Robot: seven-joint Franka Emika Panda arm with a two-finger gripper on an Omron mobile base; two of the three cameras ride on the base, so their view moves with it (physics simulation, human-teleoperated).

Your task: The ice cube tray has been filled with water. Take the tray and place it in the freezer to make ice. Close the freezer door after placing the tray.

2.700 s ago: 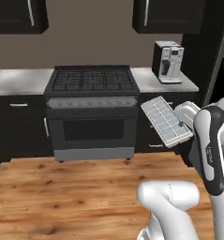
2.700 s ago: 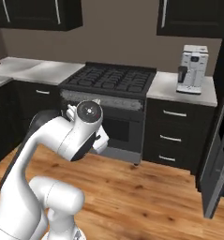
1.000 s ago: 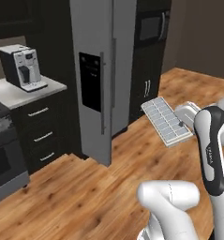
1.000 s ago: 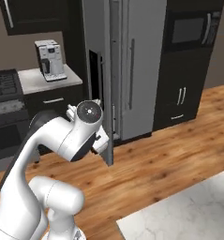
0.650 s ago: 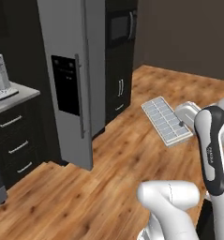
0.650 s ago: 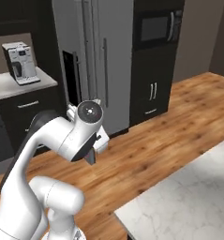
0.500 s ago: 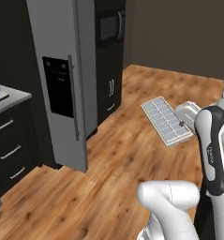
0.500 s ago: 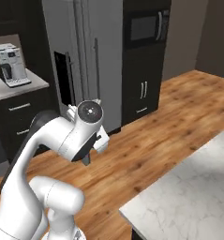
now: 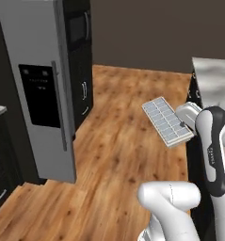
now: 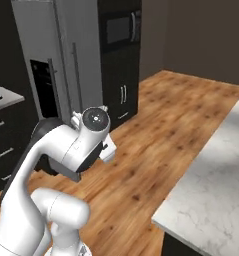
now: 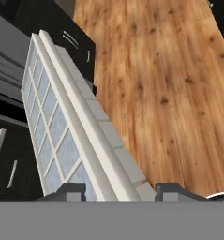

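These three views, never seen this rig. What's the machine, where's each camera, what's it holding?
It is a rendered kitchen with a white robot arm on a base that can drive. Two cameras ride on the base behind the arm, one to its left and one to its right, looking forward over it. The third sits on the hand and looks along the gripper, whose two dark fingertips rise at the bottom of that view.

The gripper holds the ice cube tray, a pale flat grid of cells, by one end. From the left base camera the tray hangs in the air, tilted, over the wood floor.

To the left stands the grey fridge. Its freezer door, the one with the black dispenser panel and long handle, is swung open. A marble counter lies to the right.
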